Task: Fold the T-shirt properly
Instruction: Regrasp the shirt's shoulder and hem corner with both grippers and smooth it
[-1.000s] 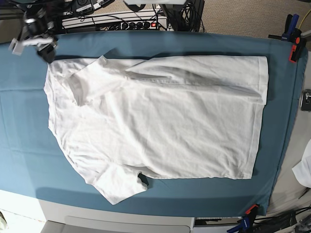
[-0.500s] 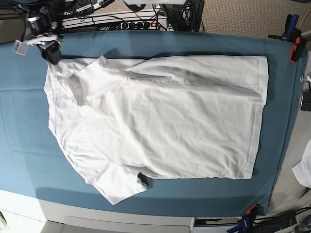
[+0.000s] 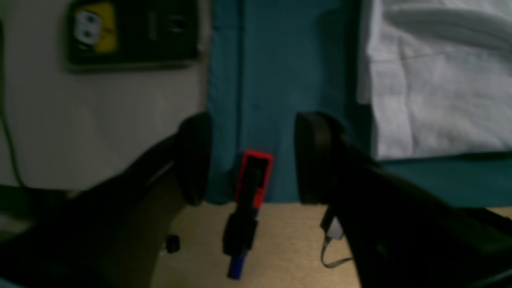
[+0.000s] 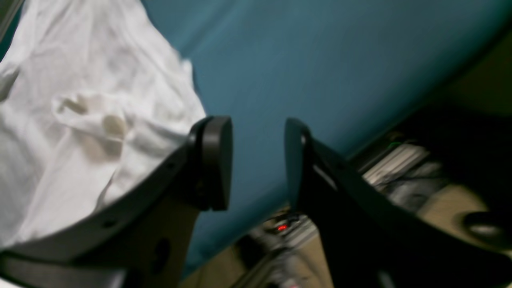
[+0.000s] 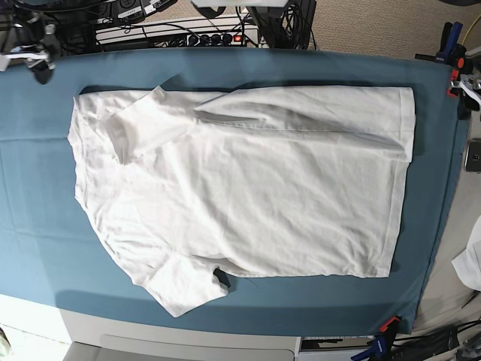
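Your teal cloth sheet (image 5: pixel 45 195) covers the table, and the wrinkled plain white cotton T-shirt (image 5: pixel 248 188) lies spread flat on its middle. Your left wrist view shows the red-tipped clamp (image 3: pixel 253 182) at the sheet's edge, between the left gripper (image 3: pixel 252 158), fingers wide apart, empty. Your right gripper (image 4: pixel 258 160) gapes beside the shirt's edge, holding nothing. You'll find no readable writing.
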